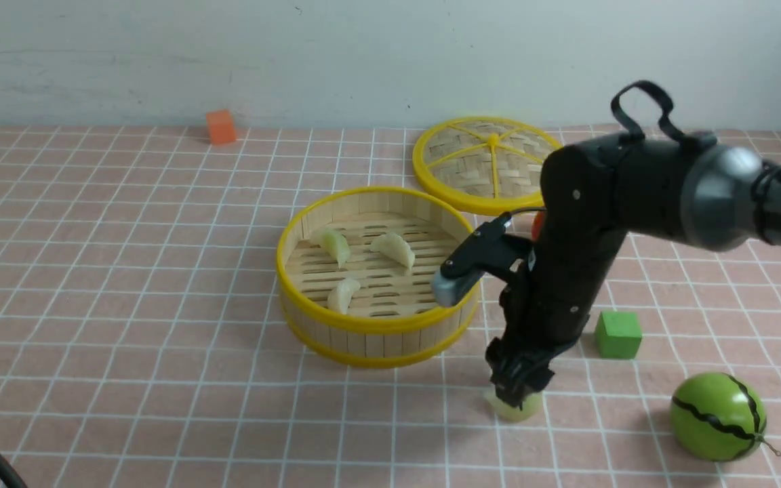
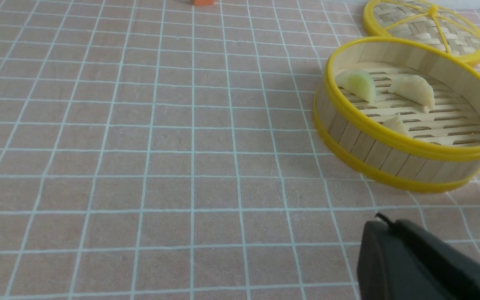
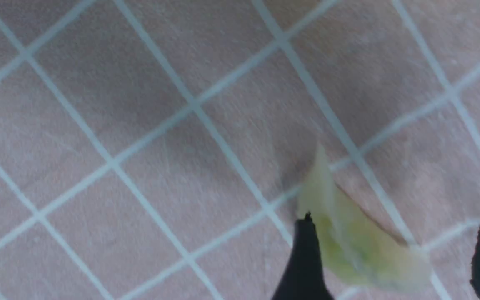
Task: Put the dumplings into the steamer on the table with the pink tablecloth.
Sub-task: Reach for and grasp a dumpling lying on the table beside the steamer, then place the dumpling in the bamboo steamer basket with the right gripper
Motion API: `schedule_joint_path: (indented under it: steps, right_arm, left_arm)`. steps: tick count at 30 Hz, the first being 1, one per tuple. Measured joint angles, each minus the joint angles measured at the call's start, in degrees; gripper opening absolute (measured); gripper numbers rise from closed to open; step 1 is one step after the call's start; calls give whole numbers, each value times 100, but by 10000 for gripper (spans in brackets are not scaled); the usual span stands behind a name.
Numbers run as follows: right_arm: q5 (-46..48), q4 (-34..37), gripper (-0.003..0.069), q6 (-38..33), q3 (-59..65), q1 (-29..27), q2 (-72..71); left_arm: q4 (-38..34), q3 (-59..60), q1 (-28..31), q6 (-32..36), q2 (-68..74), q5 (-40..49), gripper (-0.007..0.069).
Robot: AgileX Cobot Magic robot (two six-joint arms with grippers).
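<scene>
Pink gridded cloth point(image 1: 126, 271) covers the worktop point(image 1: 160, 420); three dumplings point(image 1: 394, 249) sit in the steamer point(image 1: 377, 335) mid-worktop. The fourth dumpling point(image 3: 348, 246) lies nearer the front edge, directly beneath the right tool point(image 1: 514, 396), whose spread jaws straddle it (long axis slanted across the gap). The left tool point(image 2: 383, 233), clenched empty, sits at the front-left corner.

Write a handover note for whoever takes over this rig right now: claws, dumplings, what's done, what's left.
Left claw: shut, empty, off to the left of the steamer.
Right claw: open, lowered over the fourth dumpling on the pink tablecloth in front of the steamer, with one finger on each side and not closed.
Done: three dumplings lie in the steamer.
Left: close on the fourth dumpling, lift it, drop it in the steamer.
</scene>
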Motion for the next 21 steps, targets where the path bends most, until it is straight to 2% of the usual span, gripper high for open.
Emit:
schedule_joint_path:
  steps: [3,5,7,8,9,11,16,21]
  right_arm:
    - [-131,262,495,-321,19,0,159]
    - [-140,448,447,-832,11,0,328]
    - [-61,476,367,-1141,-17,-5,355]
    - [-61,476,357,-1141,-17,-5,355]
    - [69,476,267,-1248,-48,-5,367]
    - [355,482,159,-1262,-116,-5,379]
    - [1325,370,156,-894,-676,-5,404]
    - [1478,399,156,-502,-1569,9,404]
  left_arm:
    - [0,0,0,1,0,0,-3]
    - [12,0,0,1,0,0,-3]
    - [34,0,0,1,0,4,0]
    - [39,0,0,1,0,4,1]
    - [45,0,0,1,0,4,3]
    - [47,0,0,1,0,4,4]
    - [47,0,0,1,0,-2,4]
    - [51,0,0,1,0,-41,4]
